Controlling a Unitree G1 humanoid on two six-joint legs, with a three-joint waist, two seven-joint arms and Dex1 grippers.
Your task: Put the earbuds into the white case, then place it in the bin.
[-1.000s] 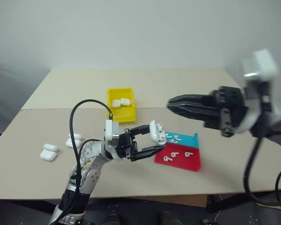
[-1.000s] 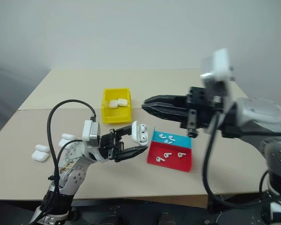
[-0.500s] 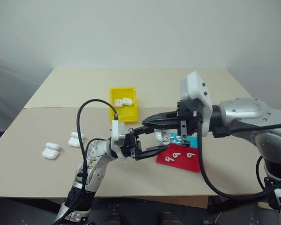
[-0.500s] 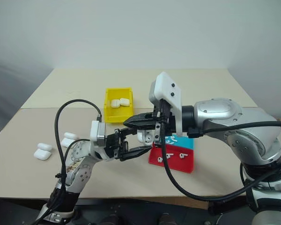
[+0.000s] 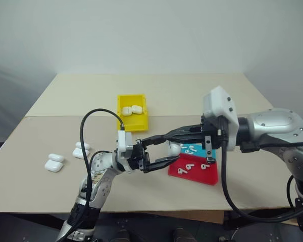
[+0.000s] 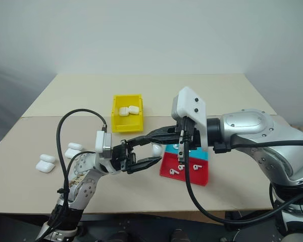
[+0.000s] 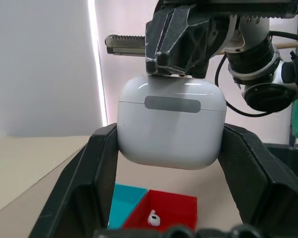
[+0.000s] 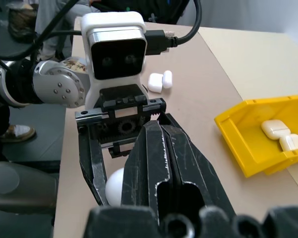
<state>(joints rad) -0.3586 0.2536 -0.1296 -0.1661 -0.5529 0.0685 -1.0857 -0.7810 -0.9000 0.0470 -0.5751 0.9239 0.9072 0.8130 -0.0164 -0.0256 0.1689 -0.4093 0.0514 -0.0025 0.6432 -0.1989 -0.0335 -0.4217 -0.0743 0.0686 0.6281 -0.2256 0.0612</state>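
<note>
The left gripper [image 7: 169,163] pinches the white case [image 7: 171,121] between its two fingers, lid on top. The right gripper [image 5: 167,137], fingers pressed together, bears on the case's lid from above. Press squarely until the lid seats, keeping the left grip firm, before carrying the case to the bin [image 5: 132,118].

You are looking at a beige counter [image 5: 202,96] standing against a pale wall [image 5: 151,35]. A flat red-and-blue tray [image 5: 208,175] is lying near the counter's front edge, toward its right side. In the right wrist view a person's shoe [image 8: 17,133] is resting on the dark floor beside the counter.
</note>
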